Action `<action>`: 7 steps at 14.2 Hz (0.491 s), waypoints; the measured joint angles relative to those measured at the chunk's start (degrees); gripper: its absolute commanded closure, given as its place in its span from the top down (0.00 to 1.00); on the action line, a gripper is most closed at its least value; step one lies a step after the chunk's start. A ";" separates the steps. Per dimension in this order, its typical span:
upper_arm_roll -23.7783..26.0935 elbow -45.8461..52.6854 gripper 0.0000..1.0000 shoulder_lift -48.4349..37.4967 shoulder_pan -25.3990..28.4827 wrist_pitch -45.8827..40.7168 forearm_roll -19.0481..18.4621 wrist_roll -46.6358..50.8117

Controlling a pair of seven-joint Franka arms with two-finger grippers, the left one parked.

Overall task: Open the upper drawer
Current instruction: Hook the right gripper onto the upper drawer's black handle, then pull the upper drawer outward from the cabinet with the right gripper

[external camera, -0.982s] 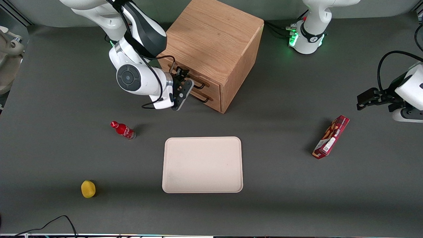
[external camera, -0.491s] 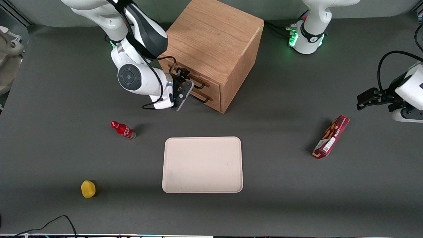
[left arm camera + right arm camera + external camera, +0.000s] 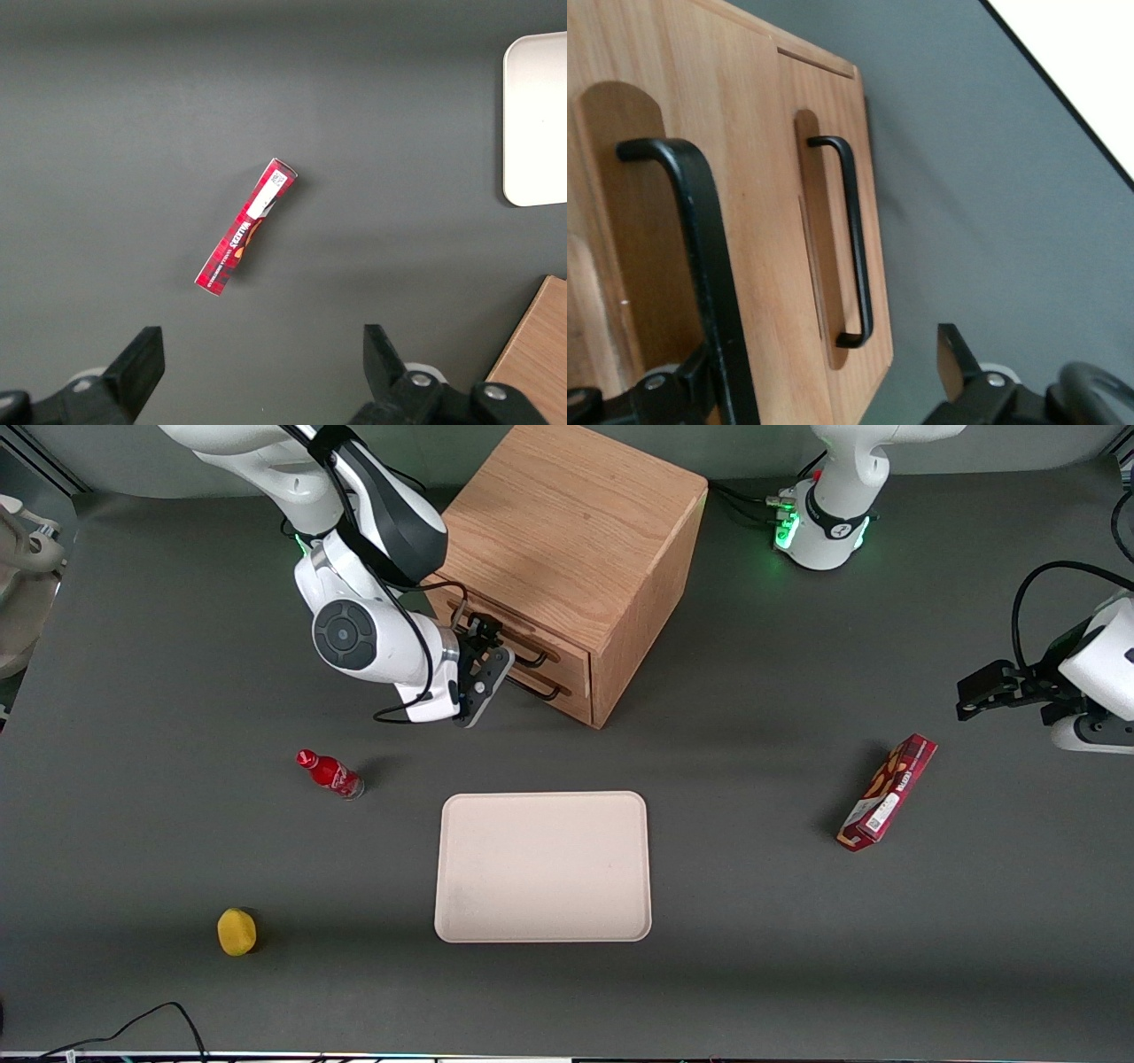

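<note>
Oak upper drawer (image 3: 518,640) looks barely opened, if at all; pincer (image 3: 485,646) spread astride its black handle (image 3: 709,274), at cabinet's (image 3: 567,540) seven o'clock; pull remains.

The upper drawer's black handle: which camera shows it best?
The right wrist view: the upper drawer's handle fills it close up, one finger of the hand apart from it. The front view shows it small, partly hidden by the hand. The left wrist view misses it.

Lettering on the red box and the bottle's label.
</note>
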 measured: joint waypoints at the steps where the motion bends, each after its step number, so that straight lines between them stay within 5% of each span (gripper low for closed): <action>1: -0.19 0.00 1.00 0.07 -0.04 0.12 -0.82 -0.01; 7: -2.37 0.71 1.00 0.63 -0.45 0.43 -1.65 -1.69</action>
